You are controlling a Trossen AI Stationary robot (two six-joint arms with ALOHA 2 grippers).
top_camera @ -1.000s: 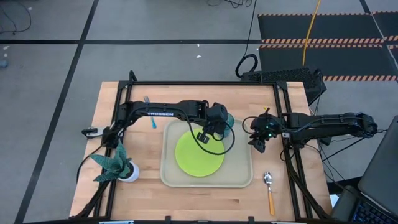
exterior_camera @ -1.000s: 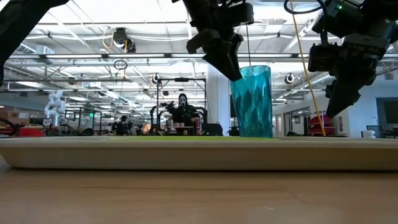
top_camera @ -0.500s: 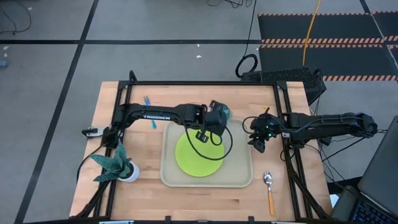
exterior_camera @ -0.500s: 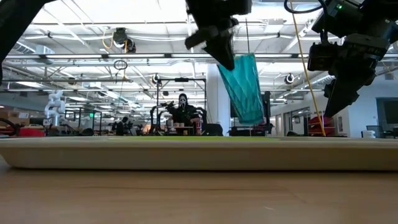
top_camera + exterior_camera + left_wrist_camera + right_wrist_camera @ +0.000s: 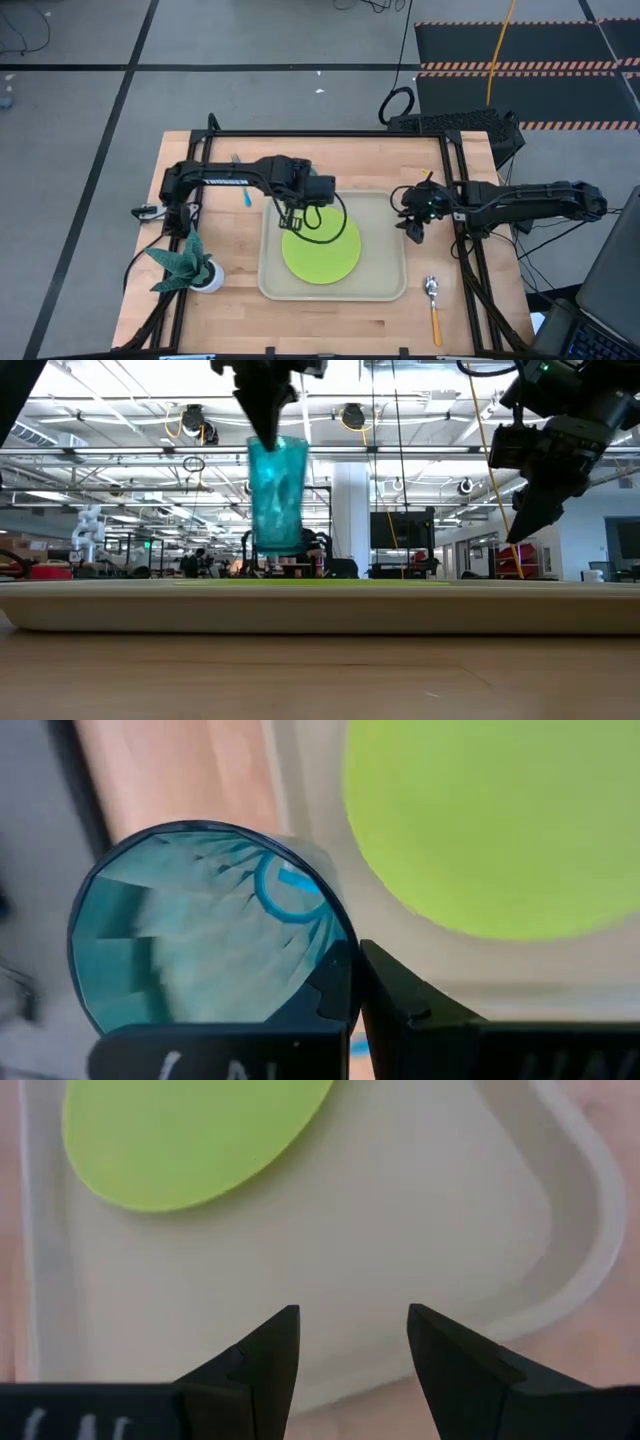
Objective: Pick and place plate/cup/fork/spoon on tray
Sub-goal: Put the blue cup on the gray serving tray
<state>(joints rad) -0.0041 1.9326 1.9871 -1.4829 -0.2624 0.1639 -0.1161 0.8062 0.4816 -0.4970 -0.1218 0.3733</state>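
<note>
Left gripper [image 5: 268, 430] pinches rim of cup [image 5: 277, 495], fingers shut tight. Cup hangs above tray [image 5: 385, 285], over corner near plate [image 5: 325, 250]. Lower slow, keep cup straight, land on bare tray, then let go. Right gripper [image 5: 350, 1350] waits open at tray's other side.

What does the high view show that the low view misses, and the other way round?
Only the high view shows the fork on the table's far left, the spoon near the right front, the potted plant, and the plate as a full disc on the tray. Only the low view shows the cup lifted clear above the tray, gripped at its rim. Both show the left gripper, the waiting right gripper, and the tray.
</note>
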